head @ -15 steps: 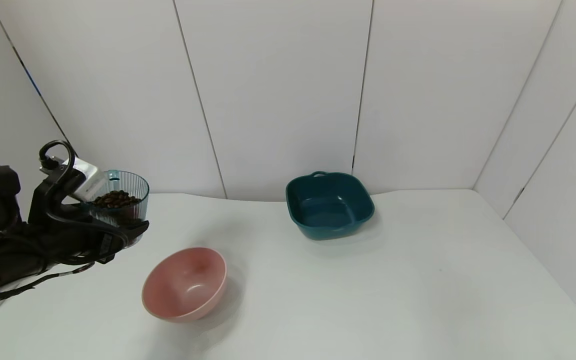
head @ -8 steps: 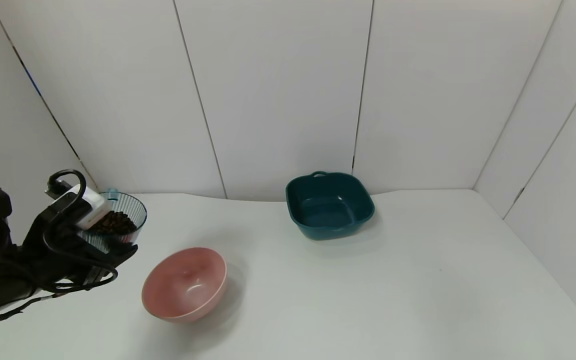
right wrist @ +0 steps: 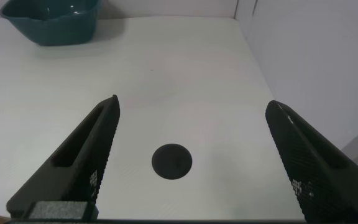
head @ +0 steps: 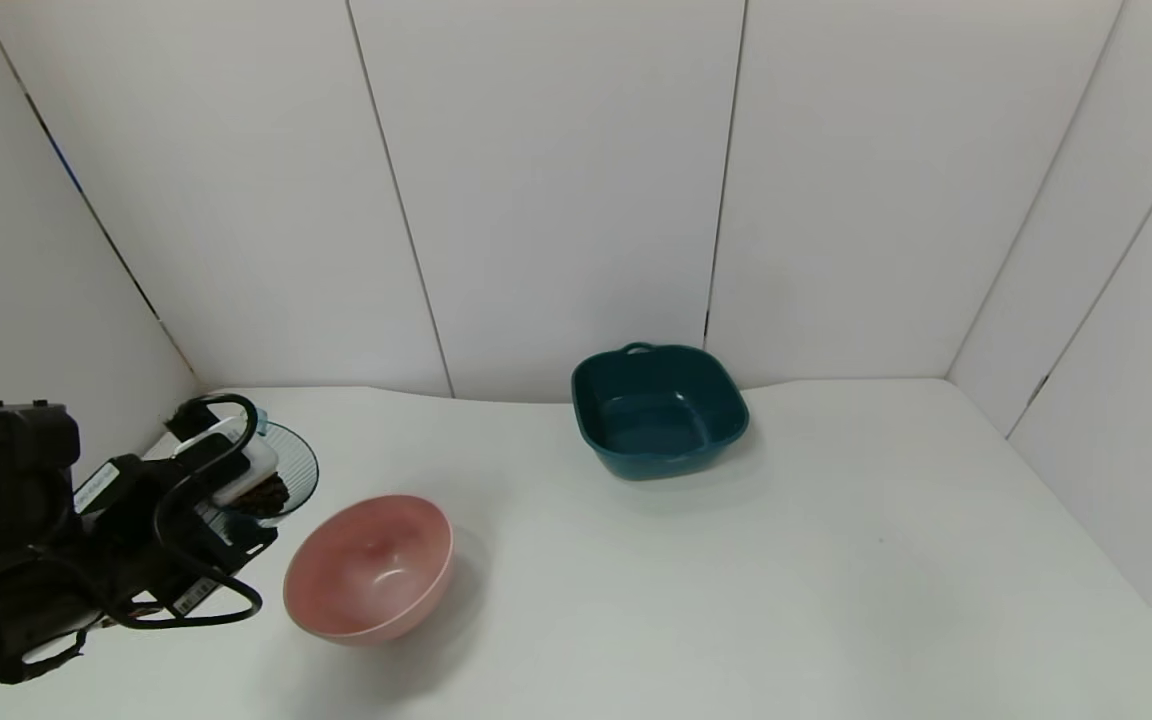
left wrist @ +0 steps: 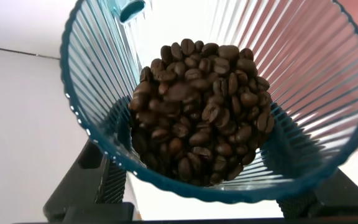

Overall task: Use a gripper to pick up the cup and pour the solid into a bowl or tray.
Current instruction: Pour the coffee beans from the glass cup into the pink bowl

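My left hand (head: 236, 500), pinching the ribbed cup (head: 281, 480) by its base, tips its mouth toward the pink bowl (head: 371, 570) just beside it on the tabletop (head: 736, 580), so the coffee beans (left wrist: 197, 112) can slide out.

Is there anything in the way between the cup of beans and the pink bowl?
No. The left gripper holds the cup of coffee beans right beside the pink bowl, with only bare table between.
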